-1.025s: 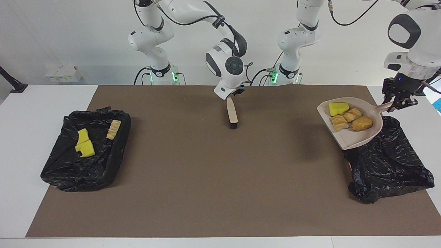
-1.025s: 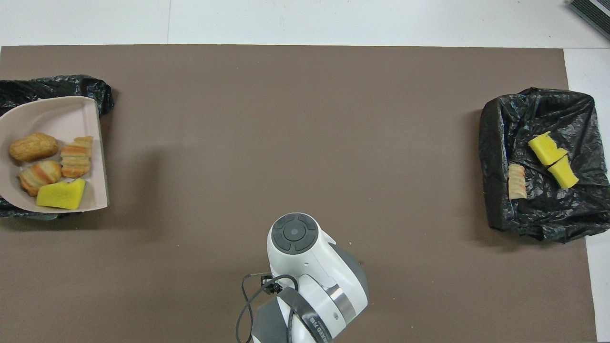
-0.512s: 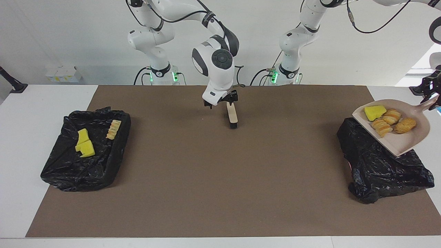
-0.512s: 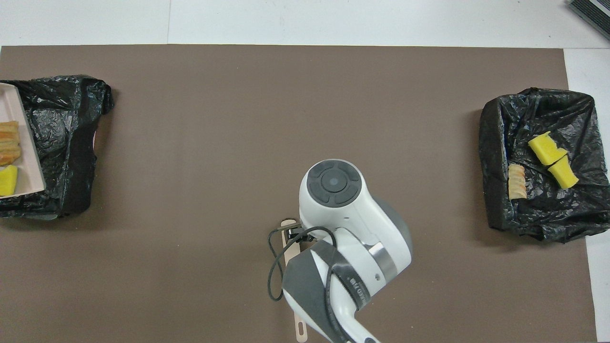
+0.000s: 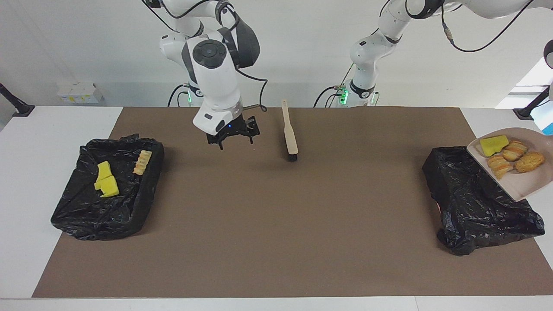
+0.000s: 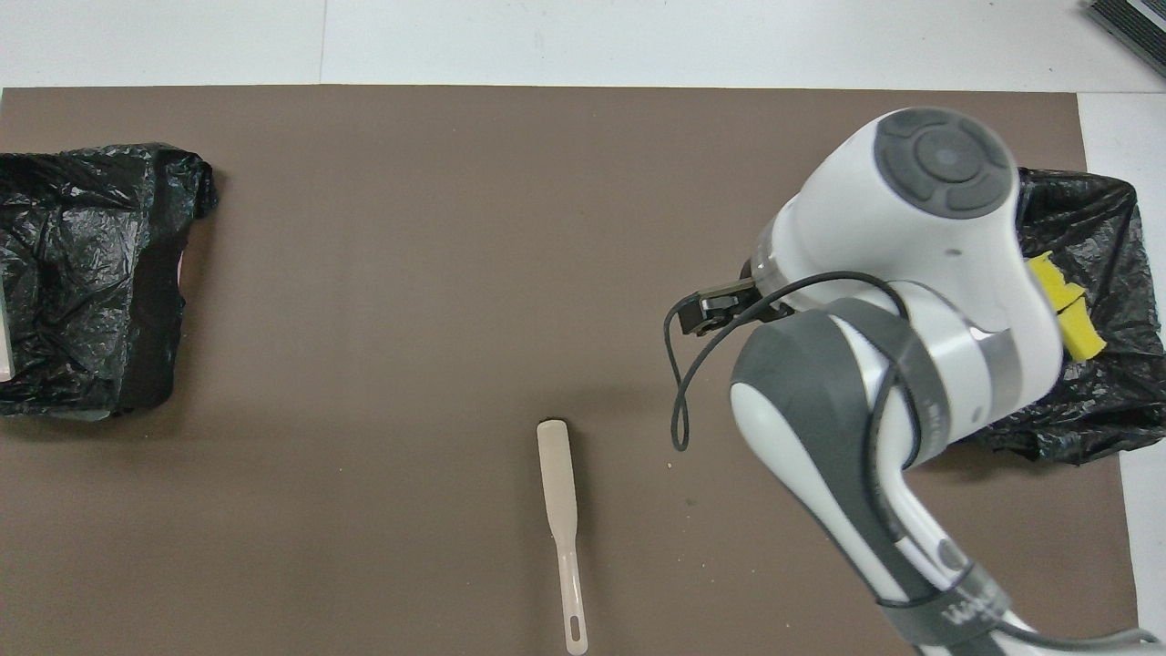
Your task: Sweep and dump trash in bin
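Observation:
The beige dustpan (image 5: 522, 183) hangs tilted in the air over the black-bagged bin (image 5: 475, 203) at the left arm's end of the table. It carries trash: a yellow sponge chunk (image 5: 492, 145) and three golden pastries (image 5: 514, 152). Its handle and my left gripper run out of the picture. The beige brush (image 5: 289, 131) (image 6: 557, 492) lies loose on the brown mat near the robots. My right gripper (image 5: 235, 140) hovers open and empty over the mat, beside the brush toward the right arm's end.
A second black-bagged bin (image 5: 108, 203) (image 6: 1125, 228) sits at the right arm's end, holding two yellow sponge pieces (image 5: 106, 181) and a pastry (image 5: 142, 162). In the overhead view the right arm (image 6: 911, 301) covers part of it. The bin at the left arm's end (image 6: 82, 273) shows there too.
My right gripper opened, let go of the brush, rose and swung toward the right arm's end. The left arm carried the loaded dustpan outward over the bin, its gripper leaving the view.

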### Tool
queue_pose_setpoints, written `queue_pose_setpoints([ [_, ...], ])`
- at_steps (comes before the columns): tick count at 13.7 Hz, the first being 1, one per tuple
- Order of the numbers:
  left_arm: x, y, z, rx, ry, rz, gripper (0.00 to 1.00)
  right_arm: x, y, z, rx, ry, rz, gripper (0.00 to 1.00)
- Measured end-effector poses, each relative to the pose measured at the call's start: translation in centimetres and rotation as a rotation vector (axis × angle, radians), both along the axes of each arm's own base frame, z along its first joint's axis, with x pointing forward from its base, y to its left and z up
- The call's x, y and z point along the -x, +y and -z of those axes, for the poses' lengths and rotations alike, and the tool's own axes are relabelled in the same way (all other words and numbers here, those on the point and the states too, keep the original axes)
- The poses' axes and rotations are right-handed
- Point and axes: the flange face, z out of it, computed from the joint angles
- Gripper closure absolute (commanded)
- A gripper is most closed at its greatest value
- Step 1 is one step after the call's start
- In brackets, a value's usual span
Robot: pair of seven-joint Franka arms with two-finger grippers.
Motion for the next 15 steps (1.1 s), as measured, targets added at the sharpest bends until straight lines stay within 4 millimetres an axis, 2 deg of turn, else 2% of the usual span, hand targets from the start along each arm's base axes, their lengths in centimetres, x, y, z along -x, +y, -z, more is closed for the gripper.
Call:
queue_pose_setpoints([
  [3, -1.5, -3.1, -0.3, -0.109, 0.042, 0.075, 1.0, -2.4, -8.3, -2.6, 0.053, -0.053, -0.016, 0.0],
  [5, -1.9, -3.8, -0.5, -0.157, 0.057, 0.097, 1.0, -2.8, -12.6, -3.8, 0.097, -0.071, 0.017, 0.0],
  [10, -2.0, -3.4, -1.3, -0.264, 0.073, 0.121, 1.0, -0.7, -20.5, -7.4, 0.12, -0.057, 0.155, 0.0],
  [12, -2.5, -4.1, -1.6, -0.301, 0.069, 0.148, 1.0, 1.1, -22.9, -8.5, 0.072, -0.026, 0.215, 0.0],
  [15, -3.3, -6.3, -1.9, -0.346, 0.078, 0.19, 1.0, 2.4, -22.9, -8.6, 0.056, -0.012, 0.247, 0.0],
])
